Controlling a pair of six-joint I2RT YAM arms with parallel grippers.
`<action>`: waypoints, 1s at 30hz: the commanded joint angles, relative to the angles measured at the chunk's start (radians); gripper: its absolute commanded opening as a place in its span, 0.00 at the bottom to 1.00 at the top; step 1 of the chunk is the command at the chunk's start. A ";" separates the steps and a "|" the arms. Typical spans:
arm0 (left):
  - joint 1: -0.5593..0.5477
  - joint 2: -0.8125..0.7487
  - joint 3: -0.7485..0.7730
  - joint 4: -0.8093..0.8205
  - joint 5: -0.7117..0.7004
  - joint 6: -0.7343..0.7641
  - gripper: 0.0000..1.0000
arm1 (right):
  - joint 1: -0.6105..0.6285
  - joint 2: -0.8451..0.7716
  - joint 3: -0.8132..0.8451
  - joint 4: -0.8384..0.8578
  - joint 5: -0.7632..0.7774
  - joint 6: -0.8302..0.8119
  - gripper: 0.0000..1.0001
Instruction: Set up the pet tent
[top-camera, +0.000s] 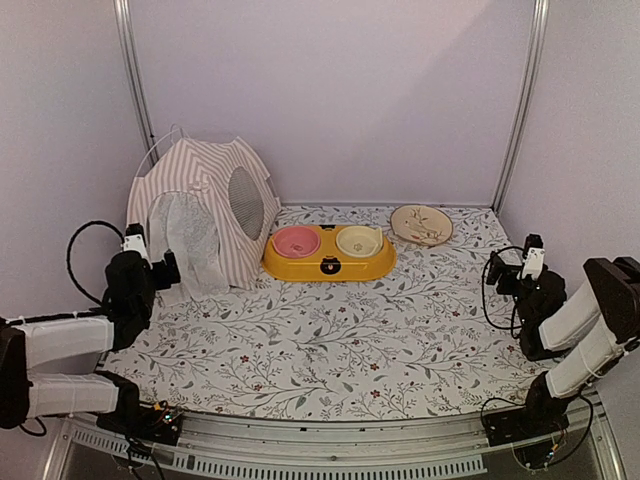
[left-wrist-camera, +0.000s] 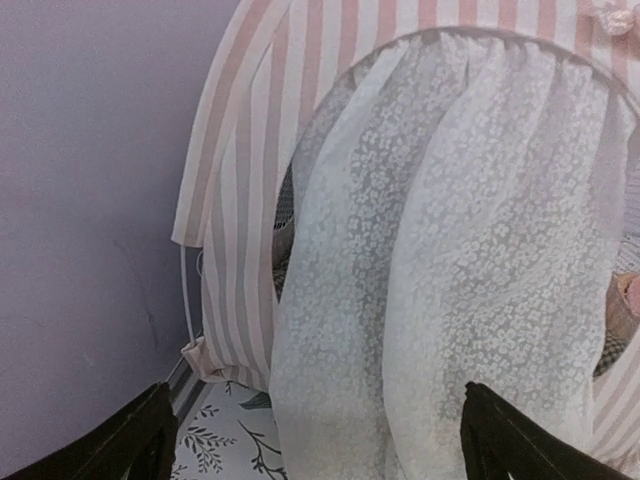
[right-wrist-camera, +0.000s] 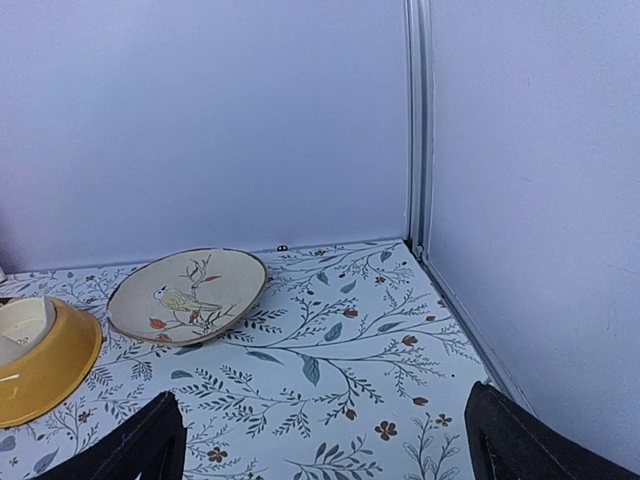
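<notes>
Pet tent (top-camera: 210, 180) stands just beyond the gaping left claw (top-camera: 172, 270).

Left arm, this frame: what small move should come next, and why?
Probably draw the left arm back to rest, keeping its gripper open. The pet tent already stands, though a thin white pole bows outside the striped fabric near the lower corner. The jaws stand open, empty, facing the door flap.
</notes>
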 joint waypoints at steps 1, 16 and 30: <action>0.052 0.099 -0.086 0.312 -0.037 0.053 0.99 | -0.007 0.004 0.073 -0.028 -0.041 -0.011 0.99; 0.052 0.504 -0.081 0.923 -0.020 0.244 0.99 | -0.006 0.007 0.129 -0.128 -0.048 -0.041 0.99; 0.092 0.559 -0.183 1.122 0.209 0.254 1.00 | -0.007 0.008 0.128 -0.128 -0.049 -0.041 0.99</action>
